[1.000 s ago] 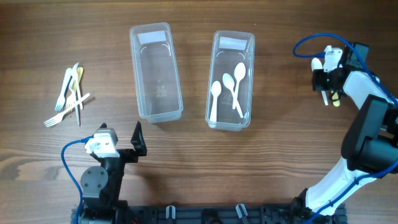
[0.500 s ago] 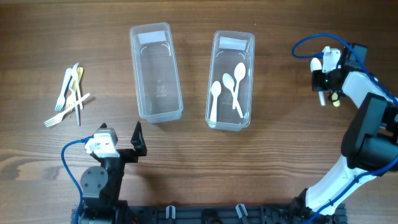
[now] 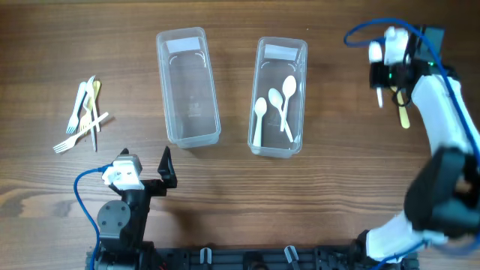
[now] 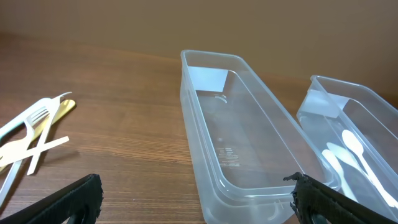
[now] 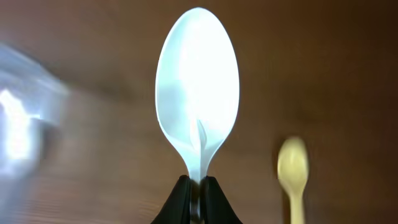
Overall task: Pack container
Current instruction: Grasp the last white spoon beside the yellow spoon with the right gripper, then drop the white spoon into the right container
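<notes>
1. Pinching white spoon point(image 5: 198, 93) by its handle in right gripper point(image 5: 198, 186), fingers closed tight, far right, beside yellow spoon point(image 3: 405, 116).
2. Showing left gripper point(image 3: 145, 157) near left, fingers wide apart, gripping nothing.
3. Counting 3 spoons point(image 3: 281, 94) inside right container point(image 3: 260, 90).

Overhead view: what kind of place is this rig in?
Likely a lab robot workcell, not a kitchen: a bare wooden table, an empty clear container beside a spoon container, a pile of plastic forks, and the right gripper holding a white spoon.
</notes>
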`<state>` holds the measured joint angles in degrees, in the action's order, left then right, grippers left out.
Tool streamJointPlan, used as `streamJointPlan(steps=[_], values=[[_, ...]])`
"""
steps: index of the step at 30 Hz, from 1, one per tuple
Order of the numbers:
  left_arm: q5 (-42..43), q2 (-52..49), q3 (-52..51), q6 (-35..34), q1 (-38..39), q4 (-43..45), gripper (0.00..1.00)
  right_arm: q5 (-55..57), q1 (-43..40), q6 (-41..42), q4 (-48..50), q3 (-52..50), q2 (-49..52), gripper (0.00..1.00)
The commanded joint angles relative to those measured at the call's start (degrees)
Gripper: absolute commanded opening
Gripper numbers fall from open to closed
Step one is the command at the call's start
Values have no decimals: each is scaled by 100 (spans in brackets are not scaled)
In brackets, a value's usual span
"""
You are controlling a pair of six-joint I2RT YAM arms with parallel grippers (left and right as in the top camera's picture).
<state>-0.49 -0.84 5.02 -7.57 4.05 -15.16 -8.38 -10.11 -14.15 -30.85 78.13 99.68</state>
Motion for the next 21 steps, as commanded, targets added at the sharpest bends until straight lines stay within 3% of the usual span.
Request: streamJointPlan(steps=[1, 11, 15, 16, 18, 21], values=[[92, 46, -33, 133, -33, 15, 100, -540, 476, 337, 22, 160, -800, 4], [92, 46, -33, 133, -33, 15, 100, -1012, 2256, 1611, 365, 98, -308, 4], [92, 46, -33, 133, -33, 15, 100, -1010, 2771, 1626, 684, 98, 234, 5], [92, 46, -33, 133, -33, 15, 100, -1003, 2830, 1628, 734, 98, 334, 11], [92, 46, -33, 133, -33, 15, 100, -922, 2852, 1738, 767, 98, 400, 52], [92, 46, -33, 133, -33, 15, 100, -927, 2745, 1718, 739, 101, 291, 65]])
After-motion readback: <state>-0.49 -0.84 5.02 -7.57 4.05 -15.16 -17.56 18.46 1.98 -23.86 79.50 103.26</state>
